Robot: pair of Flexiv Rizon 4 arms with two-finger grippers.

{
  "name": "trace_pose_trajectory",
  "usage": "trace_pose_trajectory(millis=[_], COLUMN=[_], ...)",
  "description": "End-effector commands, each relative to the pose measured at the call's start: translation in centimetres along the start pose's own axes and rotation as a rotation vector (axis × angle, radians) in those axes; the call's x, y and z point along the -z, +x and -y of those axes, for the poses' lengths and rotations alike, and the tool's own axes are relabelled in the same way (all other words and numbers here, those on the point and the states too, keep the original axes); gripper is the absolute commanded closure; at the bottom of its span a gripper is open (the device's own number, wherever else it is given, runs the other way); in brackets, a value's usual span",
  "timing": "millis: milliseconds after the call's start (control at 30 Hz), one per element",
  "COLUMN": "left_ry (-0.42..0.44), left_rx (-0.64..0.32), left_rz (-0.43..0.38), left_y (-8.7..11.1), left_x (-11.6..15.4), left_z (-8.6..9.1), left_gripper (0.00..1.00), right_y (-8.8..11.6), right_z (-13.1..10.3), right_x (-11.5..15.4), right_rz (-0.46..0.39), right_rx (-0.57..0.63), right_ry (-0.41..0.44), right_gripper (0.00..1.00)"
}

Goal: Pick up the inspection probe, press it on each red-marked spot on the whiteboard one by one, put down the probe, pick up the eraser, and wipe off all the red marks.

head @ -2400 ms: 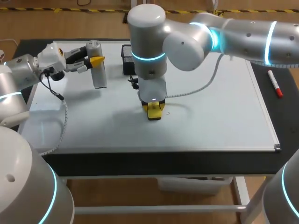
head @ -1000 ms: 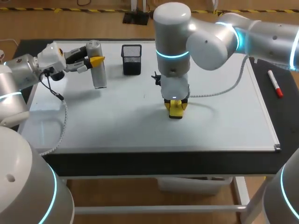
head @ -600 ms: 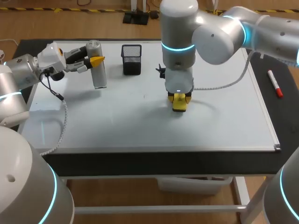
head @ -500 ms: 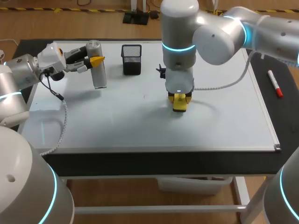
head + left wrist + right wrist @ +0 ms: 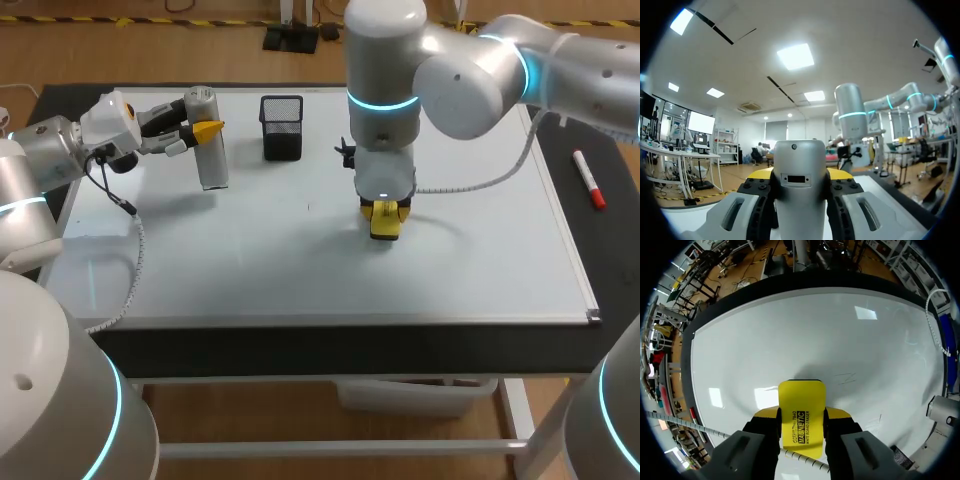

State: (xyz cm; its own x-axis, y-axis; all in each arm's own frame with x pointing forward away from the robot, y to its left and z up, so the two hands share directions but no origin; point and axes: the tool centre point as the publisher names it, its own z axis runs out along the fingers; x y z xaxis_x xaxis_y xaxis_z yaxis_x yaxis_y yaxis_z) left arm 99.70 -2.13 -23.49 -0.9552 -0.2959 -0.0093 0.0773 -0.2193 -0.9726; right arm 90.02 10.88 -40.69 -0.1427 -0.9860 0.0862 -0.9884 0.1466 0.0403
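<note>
The grey cylindrical probe stands upright over the far left of the whiteboard, with my left gripper shut on its upper part. In the left wrist view the probe fills the gap between the fingers of my left gripper. My right gripper points straight down at the board's middle, shut on the yellow eraser, which rests on the surface. In the right wrist view the eraser sits between the fingers of my right gripper. Only faint thin strokes show on the whiteboard ahead of it.
A black mesh pen holder stands at the board's far edge between the two arms. A red-capped marker lies on the black table to the right of the board's frame.
My right arm slid the eraser to the right and slightly farther back across the board, then stopped over the last half second. The left arm and probe have not moved.
</note>
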Motion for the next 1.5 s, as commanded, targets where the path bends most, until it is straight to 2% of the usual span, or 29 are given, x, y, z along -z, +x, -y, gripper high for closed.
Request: trace_pose_trajectory(millis=[33,533,900,1167,1500], left_ry=[0.001,0.001,0.001,0.001,0.001], left_rx=[-0.002,-0.002,-0.002,-0.002,-0.002], left_rz=[0.001,0.001,0.001,0.001,0.001], left_y=[0.0,0.0,0.0,0.0,0.0], left_x=[-0.1,-0.1,-0.1,-0.1,-0.1], left_z=[0.0,0.0,0.0,0.0,0.0], left_gripper=[1.00,1.00,1.00,1.00,1.00], right_y=[-0.1,-2.4,-3.5,-4.2,-6.0], right_z=[1.5,11.6,18.0,21.8,25.0], right_x=[0.5,2.4,2.7,2.8,2.9], right_rz=[-0.007,-0.073,-0.071,-0.031,-0.010], right_rx=[-0.001,0.107,0.124,0.118,0.141], right_ry=[0.016,0.073,0.049,0.033,0.025], right_gripper=[1.00,1.00,1.00,1.00,1.00])
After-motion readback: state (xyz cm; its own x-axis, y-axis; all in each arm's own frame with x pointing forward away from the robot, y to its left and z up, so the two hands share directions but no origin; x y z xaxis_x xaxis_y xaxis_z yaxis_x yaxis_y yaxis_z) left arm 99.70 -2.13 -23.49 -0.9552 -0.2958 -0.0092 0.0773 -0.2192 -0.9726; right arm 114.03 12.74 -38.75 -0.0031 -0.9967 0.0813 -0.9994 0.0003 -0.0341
